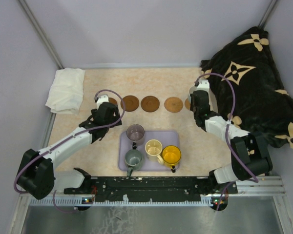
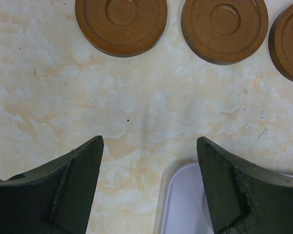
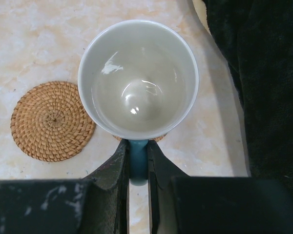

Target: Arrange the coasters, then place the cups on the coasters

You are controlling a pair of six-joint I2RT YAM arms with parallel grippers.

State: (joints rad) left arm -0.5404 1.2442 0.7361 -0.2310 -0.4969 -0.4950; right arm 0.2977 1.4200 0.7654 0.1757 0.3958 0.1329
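Top external — coasters [image 1: 150,104] on marbled beige table [image 1: 156,80], lavender walls [image 1: 136,29].

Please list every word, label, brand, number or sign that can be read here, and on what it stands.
None: no readable text in any view.
The black blanket carries only tan flower-shaped motifs, no letters.
The light blue mug, the wooden coasters and the lavender tray show no print.

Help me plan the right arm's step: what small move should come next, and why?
Probably ease the light blue mug straight down onto the coaster beneath it. The right gripper is shut on the mug's handle, and only the coaster's edge peeks out below the mug, so it looks centred. Whether the mug already touches the coaster is unclear.
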